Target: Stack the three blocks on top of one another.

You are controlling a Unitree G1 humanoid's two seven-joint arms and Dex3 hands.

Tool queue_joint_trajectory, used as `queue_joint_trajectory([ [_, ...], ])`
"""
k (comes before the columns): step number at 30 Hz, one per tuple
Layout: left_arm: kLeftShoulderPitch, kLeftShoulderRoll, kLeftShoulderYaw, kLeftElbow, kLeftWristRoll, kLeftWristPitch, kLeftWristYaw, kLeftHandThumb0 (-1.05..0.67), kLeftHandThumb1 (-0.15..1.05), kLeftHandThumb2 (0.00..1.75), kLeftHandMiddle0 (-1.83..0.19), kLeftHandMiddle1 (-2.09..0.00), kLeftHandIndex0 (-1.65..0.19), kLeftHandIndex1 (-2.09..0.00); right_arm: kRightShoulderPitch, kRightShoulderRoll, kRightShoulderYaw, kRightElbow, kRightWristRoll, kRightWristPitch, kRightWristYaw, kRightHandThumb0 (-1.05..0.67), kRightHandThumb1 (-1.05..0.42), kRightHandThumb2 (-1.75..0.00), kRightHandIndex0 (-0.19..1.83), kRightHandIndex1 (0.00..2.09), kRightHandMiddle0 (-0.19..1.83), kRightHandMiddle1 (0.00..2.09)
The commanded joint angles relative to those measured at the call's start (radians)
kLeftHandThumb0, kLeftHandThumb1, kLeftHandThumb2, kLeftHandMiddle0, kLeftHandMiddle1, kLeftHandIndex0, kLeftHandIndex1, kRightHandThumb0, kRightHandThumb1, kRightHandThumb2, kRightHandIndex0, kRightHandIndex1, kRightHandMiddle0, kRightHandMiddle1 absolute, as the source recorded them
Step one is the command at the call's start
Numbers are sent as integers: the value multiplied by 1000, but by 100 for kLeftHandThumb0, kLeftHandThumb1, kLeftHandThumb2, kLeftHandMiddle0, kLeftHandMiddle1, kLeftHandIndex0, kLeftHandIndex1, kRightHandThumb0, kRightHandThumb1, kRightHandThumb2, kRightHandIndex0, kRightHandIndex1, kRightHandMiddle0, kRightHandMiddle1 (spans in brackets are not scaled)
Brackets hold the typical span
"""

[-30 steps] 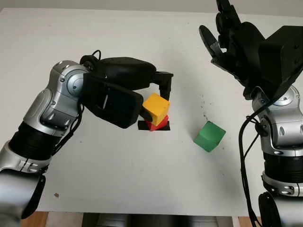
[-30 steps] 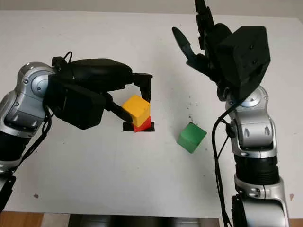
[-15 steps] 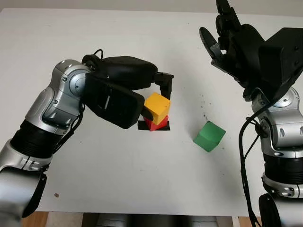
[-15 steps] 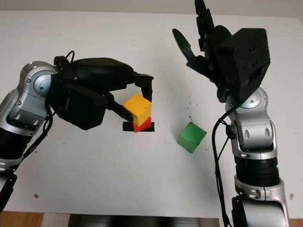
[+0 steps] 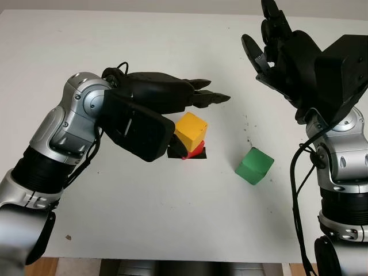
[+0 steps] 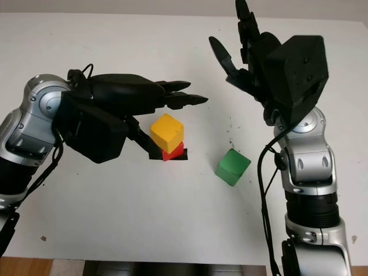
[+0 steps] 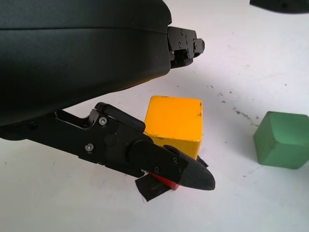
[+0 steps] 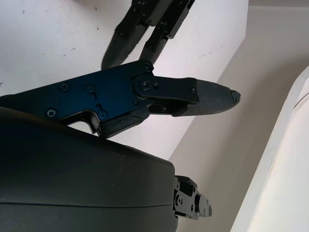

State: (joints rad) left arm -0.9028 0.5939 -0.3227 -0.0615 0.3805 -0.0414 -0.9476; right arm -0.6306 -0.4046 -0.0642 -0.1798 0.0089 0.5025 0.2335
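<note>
Left eye view: left robot hand [image 5: 198,106] open above yellow block [image 5: 190,130] (stacked on red block [image 5: 195,152])

From the left wrist camera I see my left hand [image 7: 159,104] open, its black shell over one side of the picture. One of its fingers [image 7: 159,164] reaches across in front of the yellow block [image 7: 175,118], and a stubby one points out beyond it; neither grips the block. The yellow block sits on the red block [image 7: 169,181], which shows as a sliver beside a scrap of black tape [image 7: 149,187]. The green block [image 7: 282,140] stands apart on the white counter [image 7: 58,193].
</note>
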Motion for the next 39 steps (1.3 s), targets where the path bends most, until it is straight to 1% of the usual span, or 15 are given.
queue_joint_trajectory([
  [1,7,20,31,-47,-35,50,-31,-68,93,4,19,0,17,-1,5,0,-4,-21,4,3,4,-69,-105,-50,-19,0,-18,5],
  [3,12,29,67,-71,-86,108,-52,-71,92,4,19,0,19,0,8,1,-8,-22,9,4,5,-69,-105,-50,-19,0,-18,5],
  [5,24,42,115,-84,-141,150,-50,-83,98,7,19,0,19,0,12,1,-15,-28,15,12,6,-69,-105,-49,-19,0,-18,5],
  [7,32,50,157,-88,-180,199,-36,-89,103,12,19,0,19,0,18,-7,-21,-39,17,23,8,-70,-105,-48,-19,0,-17,5],
  [9,56,56,221,-109,-207,290,6,-90,104,36,19,0,19,0,27,-26,-32,-47,22,20,24,-69,-105,-47,-18,1,-17,5],
  [11,98,52,273,-132,-221,329,71,-88,105,50,19,0,19,0,35,-43,-41,-53,17,23,34,-69,-105,-46,-17,2,-16,6],
  [14,184,19,349,-146,-242,334,201,-84,105,66,19,0,19,0,51,-51,-68,-78,24,39,31,-70,-105,-40,-11,6,-9,9],
  [16,224,-5,373,-148,-244,339,282,-83,105,67,19,0,19,0,60,-58,-85,-88,39,38,44,-67,-105,-37,-11,6,-7,10],
  [19,265,-48,401,-104,-252,294,400,-79,105,69,19,0,19,0,74,-77,-121,-101,78,39,78,-68,-105,-33,-8,7,-4,11],
  [23,306,-91,429,-65,-273,318,504,-77,105,69,19,-1,19,-1,110,-177,-137,-129,89,19,176,-69,-105,-22,9,15,6,18],
  [24,320,-118,447,-50,-297,313,533,-78,105,68,18,-3,18,-1,125,-207,-148,-144,99,13,211,-69,-105,-17,12,16,8,19],
  [28,362,-193,484,-32,-357,309,630,-75,105,60,11,-6,11,-5,185,-315,-172,-196,97,-36,310,-60,-96,-6,23,20,19,27],
  [31,388,-213,485,-16,-371,298,668,-77,105,60,11,-6,11,-5,279,-425,-188,-259,16,-199,378,-54,-90,-5,35,18,32,24],
  [35,396,-208,474,7,-369,276,682,-76,105,60,12,-5,13,-5,351,-528,-209,-355,-60,-283,442,-49,-82,-5,43,12,43,15],
  [39,388,-195,449,59,-332,244,699,-77,105,62,12,-5,12,-5,388,-587,-228,-368,-103,-413,486,-46,-80,-5,52,14,52,15],
])
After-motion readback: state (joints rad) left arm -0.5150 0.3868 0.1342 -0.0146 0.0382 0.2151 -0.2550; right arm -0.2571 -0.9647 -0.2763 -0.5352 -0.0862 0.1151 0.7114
